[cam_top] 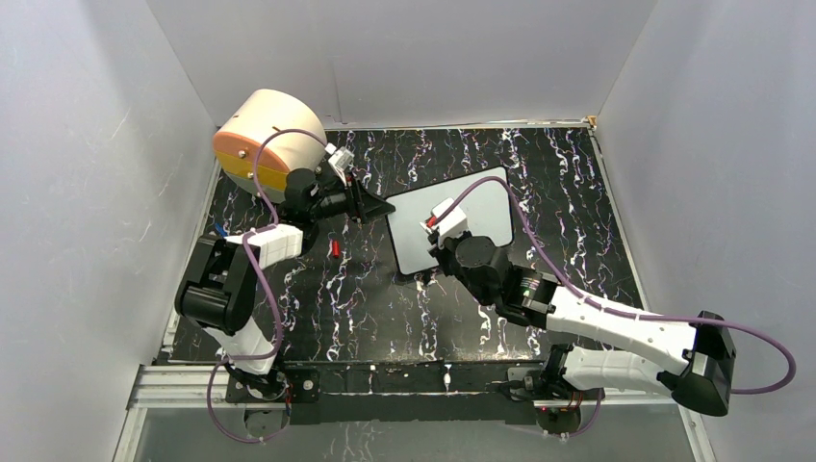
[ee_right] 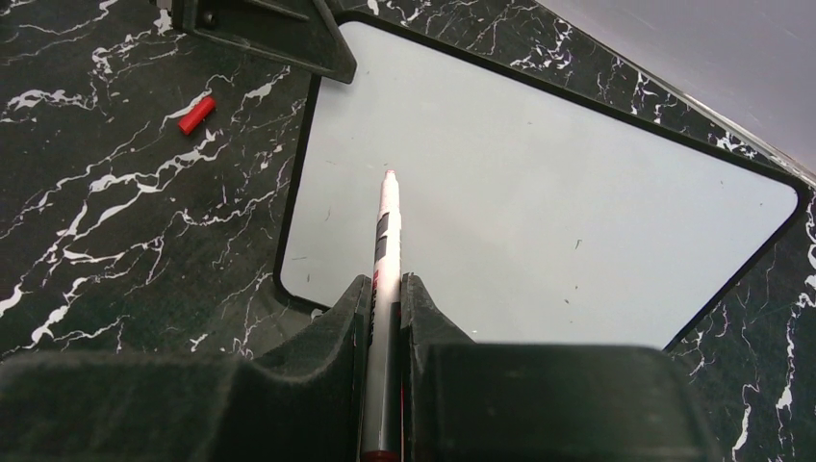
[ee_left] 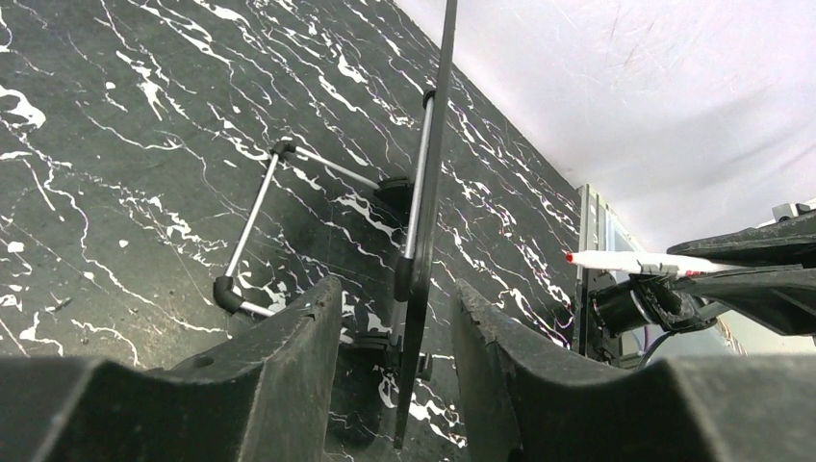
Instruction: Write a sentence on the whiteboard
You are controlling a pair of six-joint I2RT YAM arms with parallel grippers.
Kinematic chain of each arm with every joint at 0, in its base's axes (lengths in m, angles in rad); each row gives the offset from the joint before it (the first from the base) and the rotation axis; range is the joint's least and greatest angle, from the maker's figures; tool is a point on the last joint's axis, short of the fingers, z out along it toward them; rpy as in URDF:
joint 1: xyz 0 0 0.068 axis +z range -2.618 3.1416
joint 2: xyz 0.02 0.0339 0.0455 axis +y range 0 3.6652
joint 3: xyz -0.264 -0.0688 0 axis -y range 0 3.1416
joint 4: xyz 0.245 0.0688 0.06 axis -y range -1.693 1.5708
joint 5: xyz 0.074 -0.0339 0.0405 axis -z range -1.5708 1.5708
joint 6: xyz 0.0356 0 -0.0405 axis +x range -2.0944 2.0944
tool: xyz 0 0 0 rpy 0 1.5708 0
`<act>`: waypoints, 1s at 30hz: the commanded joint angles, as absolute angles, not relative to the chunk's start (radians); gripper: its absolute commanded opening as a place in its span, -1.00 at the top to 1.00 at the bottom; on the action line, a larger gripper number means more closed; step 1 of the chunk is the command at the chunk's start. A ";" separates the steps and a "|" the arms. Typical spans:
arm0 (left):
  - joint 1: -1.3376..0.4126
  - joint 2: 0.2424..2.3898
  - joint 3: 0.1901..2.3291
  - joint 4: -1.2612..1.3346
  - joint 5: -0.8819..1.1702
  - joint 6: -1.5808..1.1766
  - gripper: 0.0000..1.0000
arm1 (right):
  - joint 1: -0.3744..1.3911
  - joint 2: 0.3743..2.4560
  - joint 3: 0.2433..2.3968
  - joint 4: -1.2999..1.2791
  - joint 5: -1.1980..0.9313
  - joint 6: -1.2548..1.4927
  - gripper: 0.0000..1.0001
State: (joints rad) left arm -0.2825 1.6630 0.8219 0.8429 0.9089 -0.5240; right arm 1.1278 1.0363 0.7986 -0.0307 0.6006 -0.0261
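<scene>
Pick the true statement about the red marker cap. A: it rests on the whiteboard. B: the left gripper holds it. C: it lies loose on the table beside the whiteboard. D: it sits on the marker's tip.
C: the red cap lies alone on the table, off the edge of the whiteboard, while the marker in the right gripper shows a bare tip.

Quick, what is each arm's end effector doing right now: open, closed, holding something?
Left end effector: open, fingers either side of the whiteboard edge.
Right end effector: closed, holding the marker.
</scene>
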 commanded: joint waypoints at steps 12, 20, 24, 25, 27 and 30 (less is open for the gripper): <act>-0.282 1.716 0.893 0.910 1.005 -0.469 0.66 | 1.138 1.117 0.869 0.140 0.709 -0.068 1.00; -0.282 1.716 0.883 0.911 1.038 -0.441 0.93 | 1.138 1.179 0.906 0.158 0.722 -0.087 1.00; -0.281 1.694 0.869 0.906 1.040 -0.434 1.00 | 1.138 1.192 0.910 0.158 0.723 -0.087 1.00; -0.282 1.689 0.869 0.899 1.043 -0.434 1.00 | 1.139 1.193 0.912 0.155 0.722 -0.085 1.00; -0.282 1.679 0.867 0.884 1.041 -0.433 1.00 | 1.139 1.192 0.919 0.141 0.719 -0.079 1.00; -0.282 1.658 0.863 0.825 1.007 -0.408 1.00 | 1.138 1.195 0.920 0.138 0.718 -0.080 1.00</act>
